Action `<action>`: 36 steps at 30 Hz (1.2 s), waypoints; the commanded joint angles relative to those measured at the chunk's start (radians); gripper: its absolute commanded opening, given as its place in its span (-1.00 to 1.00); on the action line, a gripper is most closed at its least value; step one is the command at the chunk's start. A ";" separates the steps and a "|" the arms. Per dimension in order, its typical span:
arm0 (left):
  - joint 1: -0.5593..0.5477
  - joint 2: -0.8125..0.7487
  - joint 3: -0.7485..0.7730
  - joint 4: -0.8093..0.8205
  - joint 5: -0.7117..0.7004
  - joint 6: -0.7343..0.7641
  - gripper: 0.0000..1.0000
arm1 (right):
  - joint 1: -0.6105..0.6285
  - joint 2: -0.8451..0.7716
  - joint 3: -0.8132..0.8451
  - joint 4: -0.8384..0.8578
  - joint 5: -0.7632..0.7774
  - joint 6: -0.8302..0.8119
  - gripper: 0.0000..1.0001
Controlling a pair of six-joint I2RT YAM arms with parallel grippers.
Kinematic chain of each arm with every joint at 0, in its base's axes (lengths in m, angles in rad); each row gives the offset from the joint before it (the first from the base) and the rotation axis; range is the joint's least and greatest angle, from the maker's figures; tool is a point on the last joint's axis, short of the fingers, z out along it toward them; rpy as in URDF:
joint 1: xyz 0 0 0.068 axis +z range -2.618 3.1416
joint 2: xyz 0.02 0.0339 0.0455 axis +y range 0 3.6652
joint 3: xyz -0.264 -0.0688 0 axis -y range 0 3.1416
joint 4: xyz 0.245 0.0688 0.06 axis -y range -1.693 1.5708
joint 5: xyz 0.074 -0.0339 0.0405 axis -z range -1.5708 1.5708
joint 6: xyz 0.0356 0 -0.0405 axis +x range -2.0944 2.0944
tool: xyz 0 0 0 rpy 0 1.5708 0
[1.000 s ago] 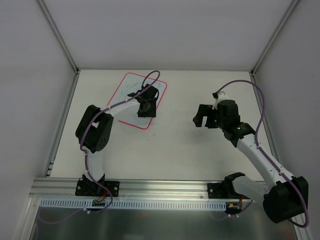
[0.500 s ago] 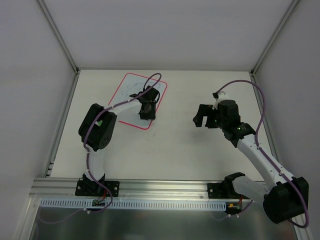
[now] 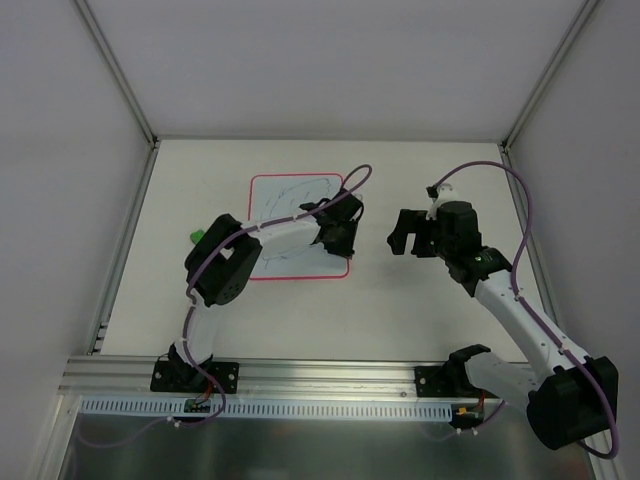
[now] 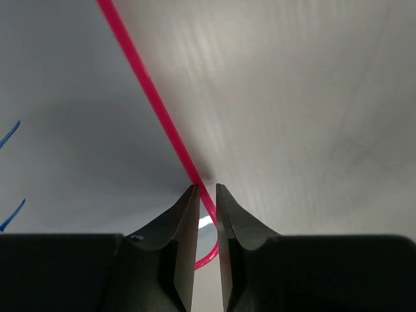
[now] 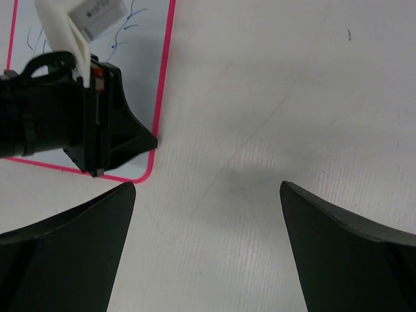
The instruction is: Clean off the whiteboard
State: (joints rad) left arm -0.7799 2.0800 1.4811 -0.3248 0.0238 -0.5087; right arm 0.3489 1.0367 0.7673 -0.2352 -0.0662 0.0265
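Whiteboard (image 3: pixel 285 200), blue pen lines (image 3: pixel 300 188) intact: now lying squarer and nearer the middle of the bench (image 3: pixel 400 310) than a second ago, left fingers (image 4: pixel 185 224) clamping its pink rim (image 4: pixel 156 104) at a corner, right fingers (image 5: pixel 71 253) hanging wide apart nearby, wiping not yet beginning.

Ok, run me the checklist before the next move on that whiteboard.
1. Flat white whiteboard with pink rim rests on the pale table: ok.
2. Blue pen lines wiped off: not ok, they show on it.
3. Left gripper at the board's right rim, jaws narrow astride it; firm hold: cannot tell.
4. Right gripper open, hovering apart from the board: ok.
5. Wiper in a gripper: not ok; the small green block sits by the board's left edge, unheld.
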 commanded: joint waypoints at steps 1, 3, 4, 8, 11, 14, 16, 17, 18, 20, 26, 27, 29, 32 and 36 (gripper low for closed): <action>-0.094 0.077 0.011 -0.089 0.127 0.019 -0.67 | 0.004 -0.021 -0.005 0.034 0.022 0.013 0.98; -0.116 0.051 0.031 -0.089 0.123 0.048 -0.67 | 0.004 -0.020 0.000 0.034 0.025 0.012 0.98; -0.116 0.037 0.031 -0.089 0.125 0.047 -0.66 | 0.004 -0.017 0.001 0.034 0.028 0.013 0.98; -0.104 -0.060 0.016 -0.089 0.075 0.015 -0.28 | 0.002 -0.004 0.009 0.033 0.039 0.016 0.98; -0.047 -0.136 -0.021 -0.089 0.065 -0.022 0.15 | 0.004 0.013 0.010 0.033 0.049 0.026 0.98; 0.036 -0.207 -0.074 -0.089 0.064 -0.040 0.39 | 0.004 0.036 0.020 0.034 0.046 0.032 0.98; 0.079 -0.265 -0.117 -0.088 0.039 -0.039 0.45 | 0.005 0.052 0.021 0.045 0.045 0.033 0.98; 0.102 -0.284 -0.131 -0.091 0.030 -0.034 0.48 | 0.007 0.077 0.020 0.051 0.049 0.029 0.97; 0.146 -0.319 -0.157 -0.089 0.019 -0.033 0.49 | 0.019 0.092 0.020 0.060 0.058 0.024 0.93; 0.221 -0.368 -0.197 -0.089 0.013 -0.033 0.51 | 0.036 0.159 0.026 0.066 0.060 0.021 0.89; 0.424 -0.494 -0.304 -0.103 -0.004 -0.025 0.53 | 0.137 0.374 0.096 0.076 0.085 0.024 0.66; 0.456 -0.529 -0.312 -0.111 -0.005 -0.019 0.59 | 0.153 0.405 0.105 0.076 0.079 0.026 0.59; 0.550 -0.560 -0.317 -0.147 -0.013 0.005 0.66 | 0.173 0.479 0.119 0.079 0.088 0.033 0.40; 0.652 -0.615 -0.306 -0.189 -0.051 0.039 0.75 | 0.209 0.545 0.132 0.094 0.100 0.035 0.33; 0.749 -0.637 -0.294 -0.206 -0.082 0.058 0.88 | 0.240 0.605 0.141 0.115 0.098 0.049 0.26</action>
State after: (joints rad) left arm -0.0700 1.4822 1.1694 -0.4835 -0.0154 -0.4911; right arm 0.5728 1.6165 0.8658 -0.1642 0.0158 0.0505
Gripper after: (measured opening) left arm 0.931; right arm 0.635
